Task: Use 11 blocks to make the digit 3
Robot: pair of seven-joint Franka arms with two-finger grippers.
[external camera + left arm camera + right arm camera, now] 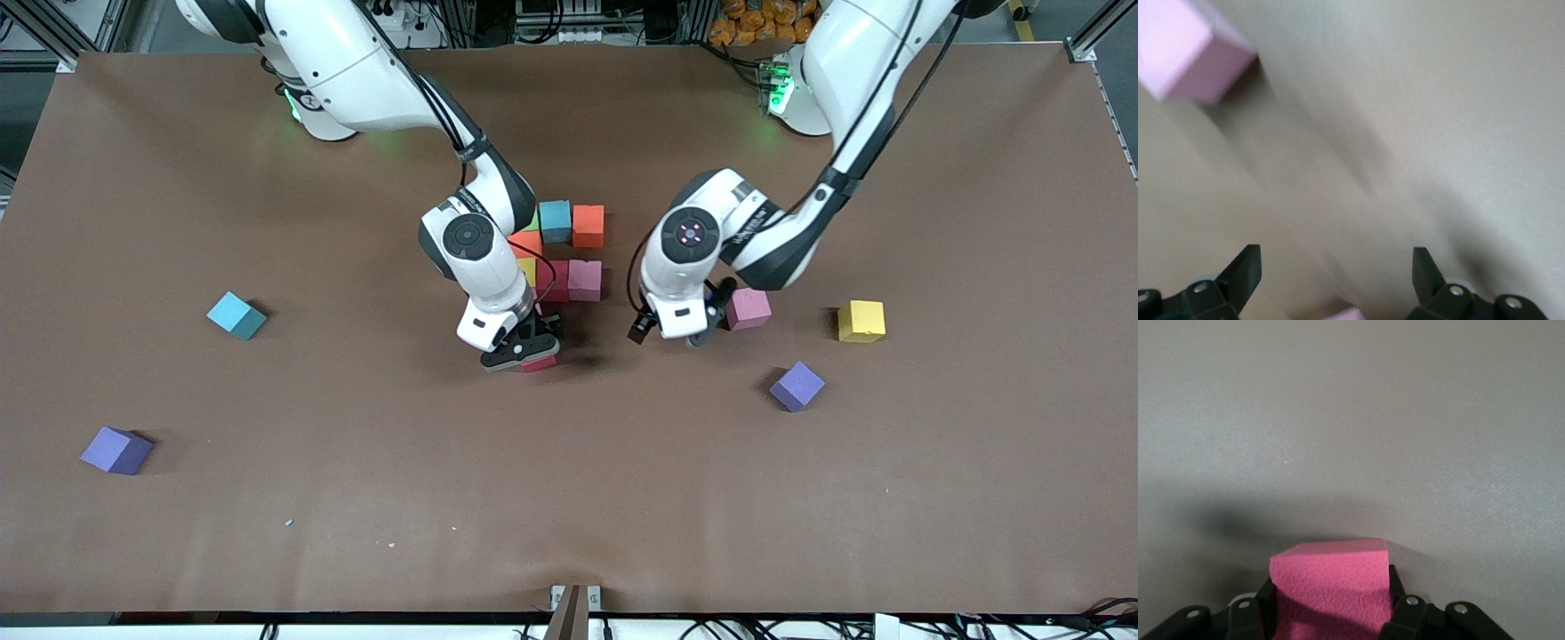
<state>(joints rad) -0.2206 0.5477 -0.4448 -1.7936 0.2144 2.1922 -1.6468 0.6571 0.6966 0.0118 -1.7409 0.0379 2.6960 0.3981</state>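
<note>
Brown matte table (267, 498), cable clutter and rack frames along the robots' edge.

Right gripper (523, 353): jaws clenched on a pink-red block (1331, 587), the cube filling the space between them. It sits low, over bare table just on the front-camera side of the cluster (562, 251). Judgement: this placing suits extending the partly built digit 3 downward toward the camera, since the cluster's lowest visible row (yellow, red, pink) ends directly above the jaws.

Left gripper (676, 331): jaws released, spread wide, nothing between them. A pink block (748, 308) lies on the table just beside the jaws, toward the left arm's end. Judgement: open and raised reads as an approach to that cube, grasp not yet made.

Loose blocks well apart from both jaws: yellow (861, 321), purple (797, 386), teal (236, 316), a second purple (116, 450).

View comparison: front view gives the cluster layout but hides the held cube under the right hand. Right wrist view shows the grip squarely, though no cluster. Left wrist view, motion-blurred, shows the empty gap and the pink block (1188, 57) off to one side of the fingertips (1245, 267).
</note>
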